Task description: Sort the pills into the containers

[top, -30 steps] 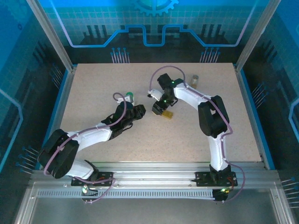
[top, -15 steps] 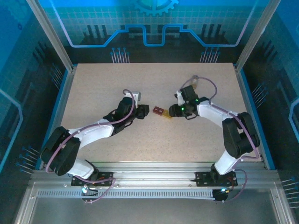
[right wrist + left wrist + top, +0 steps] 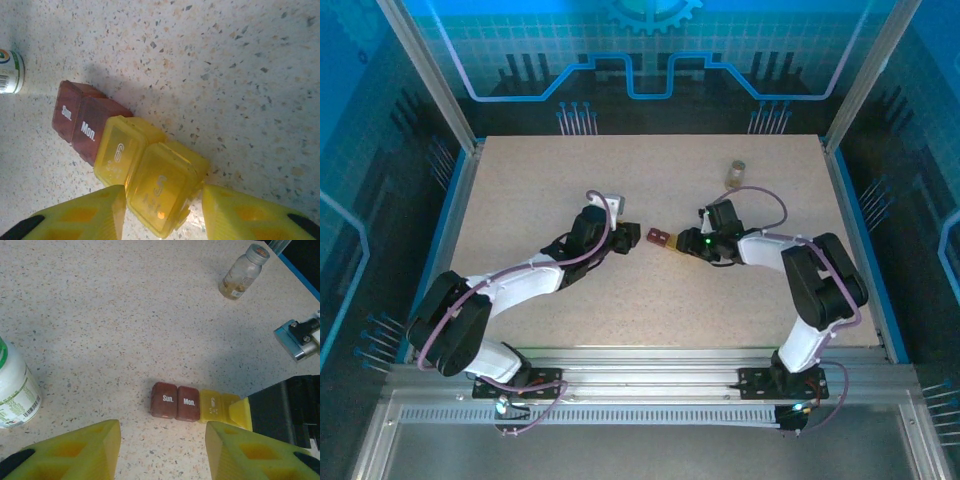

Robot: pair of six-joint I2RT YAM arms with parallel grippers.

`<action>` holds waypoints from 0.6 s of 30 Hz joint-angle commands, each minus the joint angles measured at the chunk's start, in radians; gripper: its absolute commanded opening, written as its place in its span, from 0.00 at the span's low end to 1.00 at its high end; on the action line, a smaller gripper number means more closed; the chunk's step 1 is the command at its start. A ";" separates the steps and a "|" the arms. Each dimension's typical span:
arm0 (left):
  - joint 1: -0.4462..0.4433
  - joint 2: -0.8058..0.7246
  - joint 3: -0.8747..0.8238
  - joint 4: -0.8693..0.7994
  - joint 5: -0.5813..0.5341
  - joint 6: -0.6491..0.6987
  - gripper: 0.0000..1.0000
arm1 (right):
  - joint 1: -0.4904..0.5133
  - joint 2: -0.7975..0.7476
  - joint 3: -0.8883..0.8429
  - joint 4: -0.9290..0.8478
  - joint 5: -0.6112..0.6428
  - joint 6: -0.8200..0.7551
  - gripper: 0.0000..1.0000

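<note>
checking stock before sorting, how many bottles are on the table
2. The white bottle sits left of the red box, beside the left arm; the small clear bottle stands near the table's far right corner. More could be hidden under the arms.

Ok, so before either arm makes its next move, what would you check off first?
1. Left gripper open, nothing between its fingers: ok.
2. Right gripper straddles the end of the yellow box: ok.
3. Right gripper's hold on that box firm: cannot tell.
4. Dark red box lids shut, box lying flat against the yellow one: ok.
5. White bottle standing apart from the boxes: ok.
6. Small clear bottle well away from both arms: no, it stands close behind the right one.
</note>
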 commanded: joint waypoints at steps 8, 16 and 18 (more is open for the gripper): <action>0.003 0.026 0.037 0.035 0.168 0.331 0.54 | -0.018 0.103 0.147 -0.140 0.012 -0.134 0.34; 0.015 0.151 0.140 -0.058 0.355 0.810 0.70 | -0.060 0.210 0.310 -0.330 -0.068 -0.323 0.33; 0.030 0.196 0.230 -0.208 0.402 0.875 0.74 | -0.068 0.242 0.350 -0.362 -0.104 -0.353 0.32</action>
